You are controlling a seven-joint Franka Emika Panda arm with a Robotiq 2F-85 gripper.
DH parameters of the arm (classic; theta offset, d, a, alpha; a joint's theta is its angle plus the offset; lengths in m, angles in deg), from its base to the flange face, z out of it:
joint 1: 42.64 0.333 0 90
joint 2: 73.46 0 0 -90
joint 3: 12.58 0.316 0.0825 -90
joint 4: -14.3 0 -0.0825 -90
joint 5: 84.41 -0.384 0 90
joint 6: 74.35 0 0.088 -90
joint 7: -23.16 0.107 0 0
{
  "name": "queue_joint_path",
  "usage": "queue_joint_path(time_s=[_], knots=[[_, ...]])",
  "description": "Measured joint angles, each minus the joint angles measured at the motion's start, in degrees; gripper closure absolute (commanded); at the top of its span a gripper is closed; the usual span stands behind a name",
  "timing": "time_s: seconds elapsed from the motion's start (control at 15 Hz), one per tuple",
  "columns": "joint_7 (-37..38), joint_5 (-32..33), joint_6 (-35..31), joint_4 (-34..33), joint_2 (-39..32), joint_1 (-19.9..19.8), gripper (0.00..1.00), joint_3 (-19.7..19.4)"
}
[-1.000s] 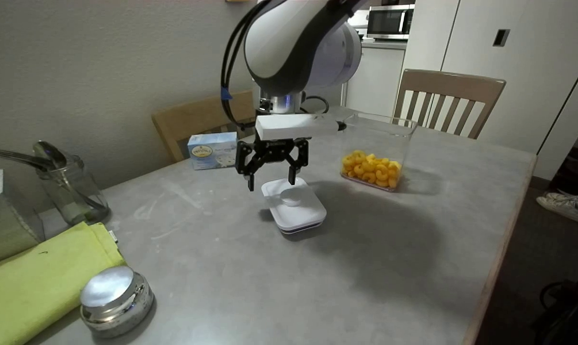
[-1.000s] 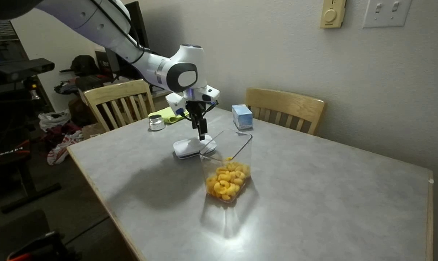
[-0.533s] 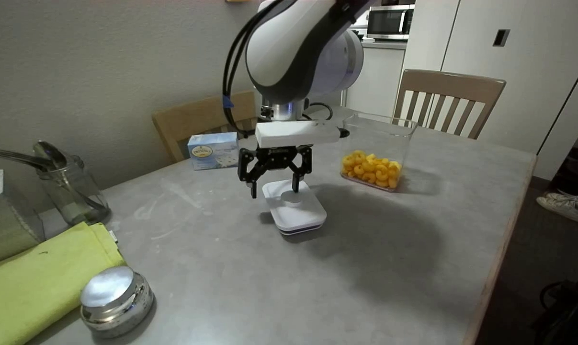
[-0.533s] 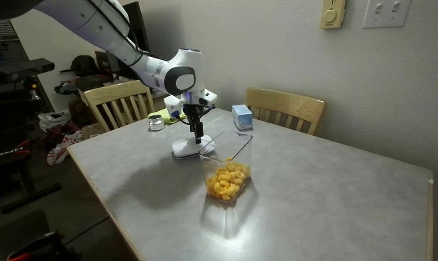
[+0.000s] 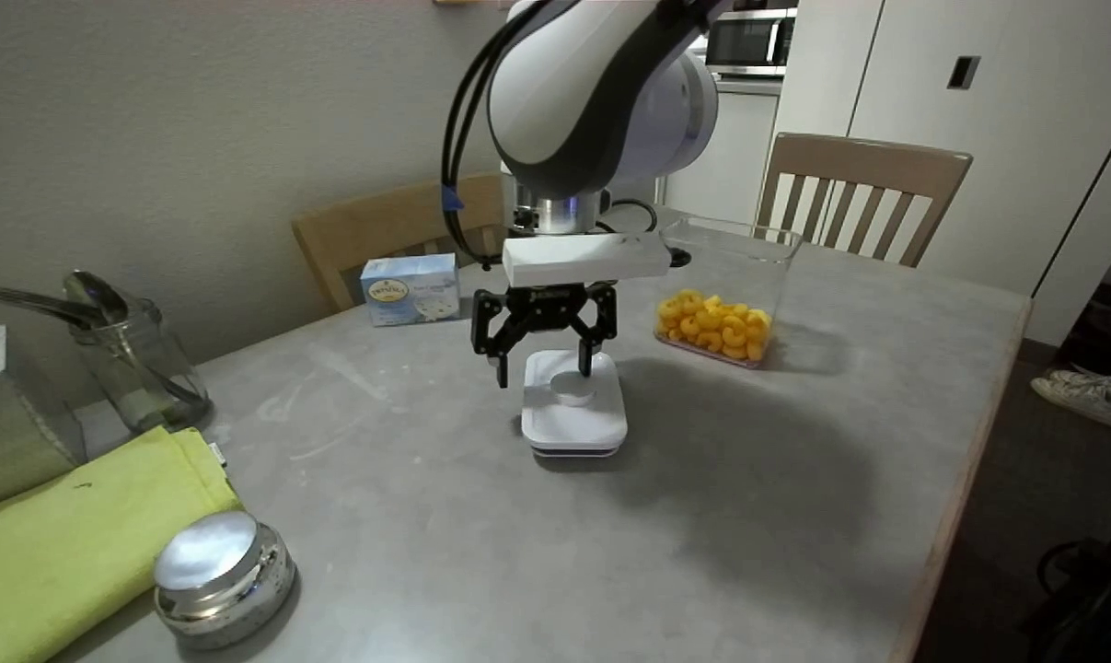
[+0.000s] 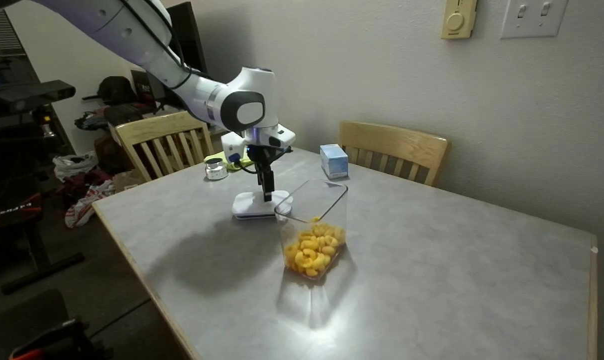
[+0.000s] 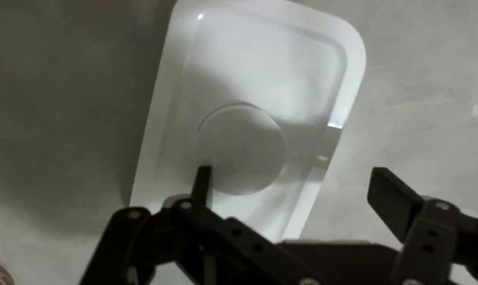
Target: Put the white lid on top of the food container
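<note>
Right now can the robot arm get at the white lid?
Probably yes. The end effector hangs open over the white lid, and nothing shows between them. It may need a sideways shift first: in the wrist view, the lid's round knob looks off-centre between the fingers.

Saw plain white on the lid (image 5: 573,419), white with dark grey on the arm (image 5: 555,101), black on the gripper (image 5: 544,375), yellow-orange on the food pieces (image 5: 713,324) in the colourless food container (image 5: 734,267). Found pale blue with a gold oval (image 5: 388,291) on the box (image 5: 426,293), mottled grey on the table (image 5: 445,552), lime yellow on the cloth (image 5: 99,529).
</note>
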Motion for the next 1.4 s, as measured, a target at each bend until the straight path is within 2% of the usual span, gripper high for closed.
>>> queue_joint_path(time_s=[1.07,1.2,1.4], knots=[[2.24,0.08,-1.0,9.4,7.77,1.42,0.0,-0.15],[-1.05,0.42,-1.0,9.89,7.79,1.43,0.0,-0.04],[-9.75,0.92,-1.0,10.58,7.79,1.05,0.0,0.3]])
